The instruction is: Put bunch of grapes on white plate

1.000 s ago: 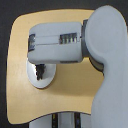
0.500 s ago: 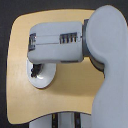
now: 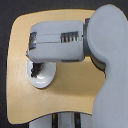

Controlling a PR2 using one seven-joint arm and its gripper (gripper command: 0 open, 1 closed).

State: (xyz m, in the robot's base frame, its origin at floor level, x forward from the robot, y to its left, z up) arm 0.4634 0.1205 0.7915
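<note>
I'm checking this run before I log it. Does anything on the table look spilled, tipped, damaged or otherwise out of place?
Nothing stands out. The white plate lies flat on the wooden table, no spill around it. The arm hides much of it; the dark shape at the pincer is too blurred to identify.

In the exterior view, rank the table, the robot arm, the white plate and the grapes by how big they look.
1. Table, though the arm hides much of it
2. Robot arm, enlarged by nearness to the camera
3. White plate, partly covered
4. Grapes, a small dark cluster at the plate's edge
</note>
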